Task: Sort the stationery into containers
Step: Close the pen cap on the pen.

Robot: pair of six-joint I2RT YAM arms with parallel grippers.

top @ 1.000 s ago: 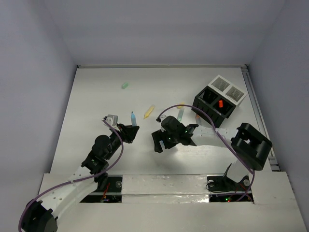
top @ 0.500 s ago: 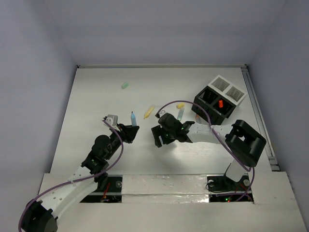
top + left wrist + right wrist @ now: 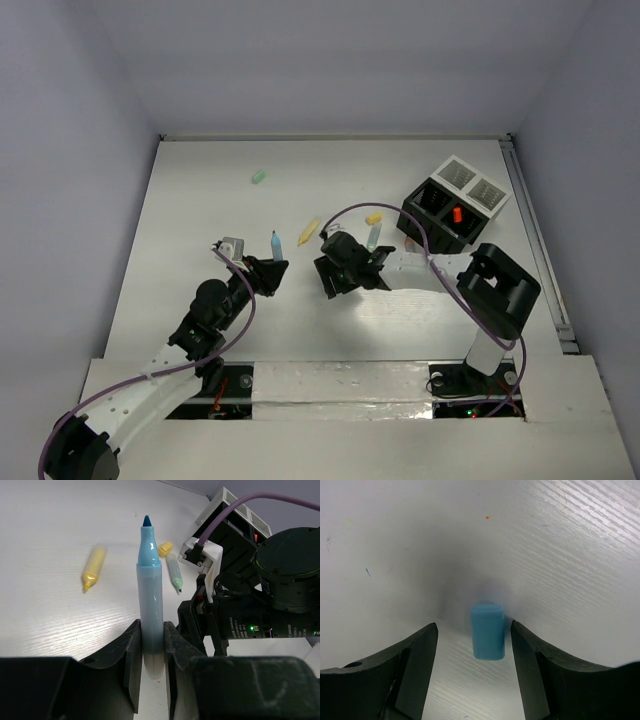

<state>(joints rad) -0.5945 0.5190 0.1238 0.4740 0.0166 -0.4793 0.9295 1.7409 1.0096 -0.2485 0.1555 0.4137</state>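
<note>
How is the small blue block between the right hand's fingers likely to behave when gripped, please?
The small blue block looks rigid and very light, so it should lift easily. Its rounded sides suggest it may roll or skid on the smooth table if one finger of the open right hand touches first.

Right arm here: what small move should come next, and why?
Probably close the right gripper, perhaps after easing down a little: its fingers stand open on either side of the small blue piece, which lies untouched on the table between them. The left gripper is shut on the blue marker.
</note>
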